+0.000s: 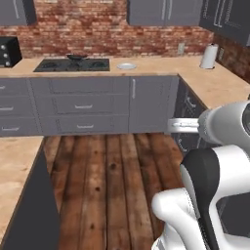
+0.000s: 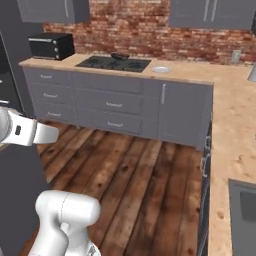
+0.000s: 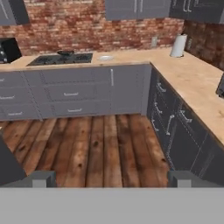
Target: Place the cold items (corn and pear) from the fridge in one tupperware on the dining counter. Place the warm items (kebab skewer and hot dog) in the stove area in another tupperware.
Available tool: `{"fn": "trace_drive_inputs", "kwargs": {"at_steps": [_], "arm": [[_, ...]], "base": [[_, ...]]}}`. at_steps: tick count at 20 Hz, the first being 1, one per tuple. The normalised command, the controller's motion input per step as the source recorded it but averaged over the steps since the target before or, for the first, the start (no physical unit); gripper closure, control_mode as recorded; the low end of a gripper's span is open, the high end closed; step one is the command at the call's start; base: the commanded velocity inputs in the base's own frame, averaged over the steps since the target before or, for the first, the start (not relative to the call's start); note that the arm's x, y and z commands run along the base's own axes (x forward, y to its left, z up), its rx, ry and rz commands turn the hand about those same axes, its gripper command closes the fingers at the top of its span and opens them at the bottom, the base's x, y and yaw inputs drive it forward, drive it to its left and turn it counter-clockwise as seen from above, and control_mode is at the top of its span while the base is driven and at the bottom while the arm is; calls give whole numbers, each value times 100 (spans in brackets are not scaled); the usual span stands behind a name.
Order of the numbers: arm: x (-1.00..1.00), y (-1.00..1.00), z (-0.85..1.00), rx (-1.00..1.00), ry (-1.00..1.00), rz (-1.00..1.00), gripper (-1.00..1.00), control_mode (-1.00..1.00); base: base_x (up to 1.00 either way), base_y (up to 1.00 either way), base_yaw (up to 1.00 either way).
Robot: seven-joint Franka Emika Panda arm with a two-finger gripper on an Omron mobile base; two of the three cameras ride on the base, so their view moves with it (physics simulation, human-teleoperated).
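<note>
Gripper [image 3: 109,178], jaws spread wide and empty, faces the stove [image 3: 61,58] across the floor; approach squarely, stopping just beside its counter [image 3: 131,57].

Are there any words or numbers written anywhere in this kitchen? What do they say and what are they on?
No words, numbers or brand names can be read anywhere.
The black microwave has pale knobs on its front, but no writing that shows.
The stovetop, the cabinet drawers, the paper towel roll and the white plate carry no writing that shows.
</note>
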Motion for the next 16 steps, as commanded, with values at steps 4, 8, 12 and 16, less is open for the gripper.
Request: {"fn": "trace_drive_inputs", "kwargs": {"at_steps": [4, 8, 12, 16], "arm": [[0, 0, 0, 0, 0, 0, -100, 100], [0, 0, 0, 0, 0, 0, -100, 100], [0, 0, 0, 0, 0, 0, -100, 100], [0, 0, 0, 0, 0, 0, -100, 100]], "base": [[100, 0, 0], [100, 12, -9], [100, 27, -11], [100, 49, -11]]}}
